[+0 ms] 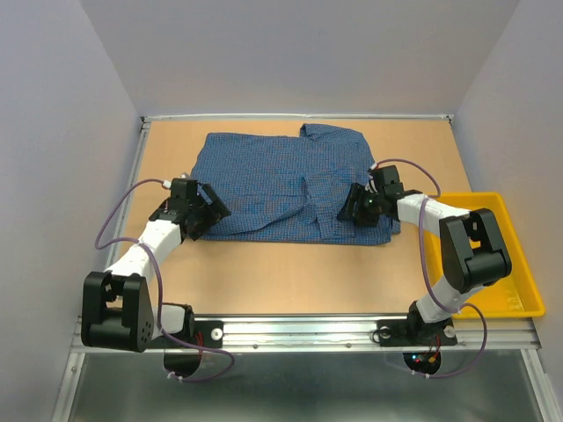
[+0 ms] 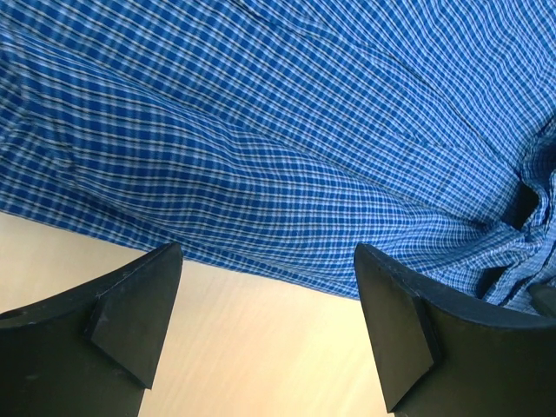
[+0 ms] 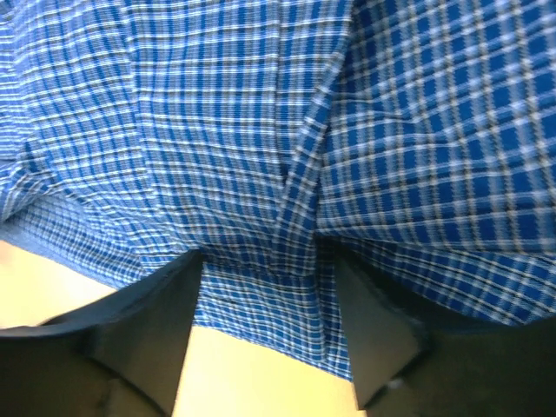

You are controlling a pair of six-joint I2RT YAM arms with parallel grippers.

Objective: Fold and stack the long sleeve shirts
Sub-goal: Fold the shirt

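One long sleeve shirt (image 1: pixel 281 180), blue fine-checked, lies spread and partly folded on the wooden table (image 1: pixel 290 268), collar toward the back. My left gripper (image 1: pixel 211 211) is open at the shirt's near-left edge; in the left wrist view its jaws (image 2: pixel 268 249) stand wide over bare wood, with the shirt's hem (image 2: pixel 287 174) just ahead of the tips. My right gripper (image 1: pixel 352 209) is at the shirt's near-right corner. Seen from the right wrist, it (image 3: pixel 268 259) straddles the hem and a folded ridge of the shirt (image 3: pixel 261 156), jaws apart, with cloth between them.
A yellow plastic tray (image 1: pixel 521 272) sits at the table's right edge, beside the right arm. White walls close in the table at the back and on both sides. A metal rail (image 1: pixel 299 330) runs along the near edge.
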